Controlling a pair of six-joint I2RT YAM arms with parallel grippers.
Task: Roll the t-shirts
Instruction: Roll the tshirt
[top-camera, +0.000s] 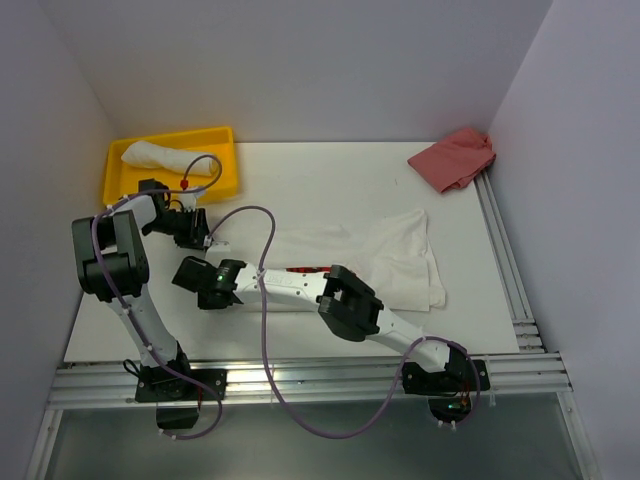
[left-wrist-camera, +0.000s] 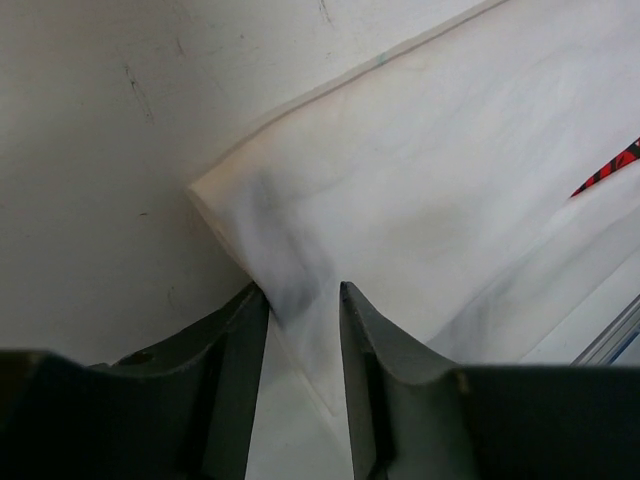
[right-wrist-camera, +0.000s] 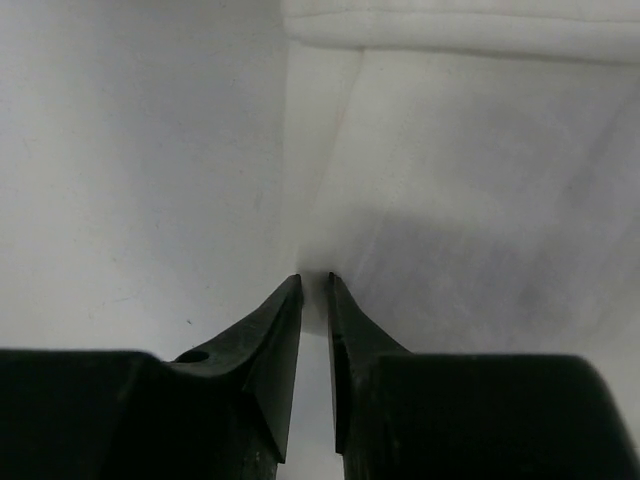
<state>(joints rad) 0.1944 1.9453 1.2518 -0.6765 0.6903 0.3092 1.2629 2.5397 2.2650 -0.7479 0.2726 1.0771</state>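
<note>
**Both claws at the shirt's 9 o'clock edge**

The spread t-shirt (top-camera: 400, 260) lay flat at the middle of the table (top-camera: 330, 180), its red print (top-camera: 305, 269) toward the 6 o'clock side; a rolled t-shirt (top-camera: 160, 155) lay in the yellow tray (top-camera: 228, 178) at 10 o'clock; a red cloth (top-camera: 455, 158) sat crumpled at 2 o'clock, apart from the shirt. The left gripper (left-wrist-camera: 302, 290) stood partly closed astride a hemmed corner at the shirt's 9 o'clock end, cloth between the jaws; a firm pinch could not be confirmed. The right gripper (right-wrist-camera: 315, 278), its arm lying across from 5 o'clock, showed only a narrow slit at the fabric's edge; grip likewise undetermined. Bare table lay open toward 12 o'clock, between tray and red cloth; a metal rail (top-camera: 300, 372) bounded 6 o'clock; walls closed 9, 12 and 3 o'clock.
</note>
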